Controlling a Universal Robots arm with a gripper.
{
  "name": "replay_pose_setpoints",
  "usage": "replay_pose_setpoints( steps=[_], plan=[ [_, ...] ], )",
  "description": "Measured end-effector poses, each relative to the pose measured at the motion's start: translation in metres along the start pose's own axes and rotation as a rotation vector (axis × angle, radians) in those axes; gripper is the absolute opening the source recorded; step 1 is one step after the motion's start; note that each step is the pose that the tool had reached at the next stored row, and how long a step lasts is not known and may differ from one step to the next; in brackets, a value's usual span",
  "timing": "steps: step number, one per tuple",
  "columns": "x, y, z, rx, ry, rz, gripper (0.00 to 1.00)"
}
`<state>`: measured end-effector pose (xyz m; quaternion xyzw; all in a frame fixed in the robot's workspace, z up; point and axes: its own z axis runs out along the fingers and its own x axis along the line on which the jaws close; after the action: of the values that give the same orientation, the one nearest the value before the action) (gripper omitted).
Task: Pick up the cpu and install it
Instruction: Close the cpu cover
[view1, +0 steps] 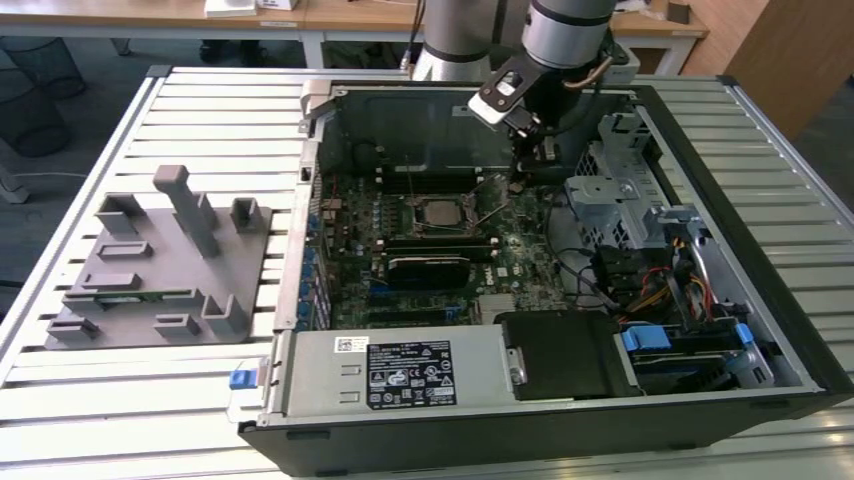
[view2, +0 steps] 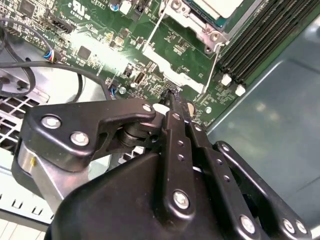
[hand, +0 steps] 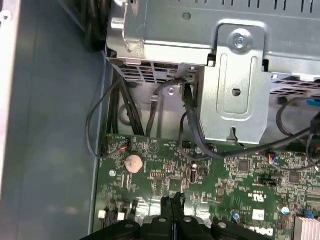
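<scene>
Guessing latch step: cpu (view1: 438, 212) sits in its socket, gripper (view1: 539, 160) at its 2 o'clock in the exterior view, fingers pinched together, empty; I'd press the socket lever (view2: 212, 65) slowly

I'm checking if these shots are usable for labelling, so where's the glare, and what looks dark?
Second wrist view: glare bleaches a patch of the green motherboard, and the black metal gripper sits close and dark. First wrist view: the silver sheet-metal drive cage shines brightly. Exterior view: even light, a bright white slatted table, shadow inside the black computer case.
</scene>
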<state>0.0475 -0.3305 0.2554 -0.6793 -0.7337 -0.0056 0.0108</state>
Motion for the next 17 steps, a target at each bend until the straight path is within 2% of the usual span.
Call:
replay_pose_setpoints(
  steps=[7, 17],
  plan=[
    [-0.0003, 0.0009, 0.0114, 0.0001, -0.0029, 0.000, 0.11],
    [0.0008, -0.0149, 0.0123, 0.0001, -0.0021, 0.000, 0.11]
  ],
)
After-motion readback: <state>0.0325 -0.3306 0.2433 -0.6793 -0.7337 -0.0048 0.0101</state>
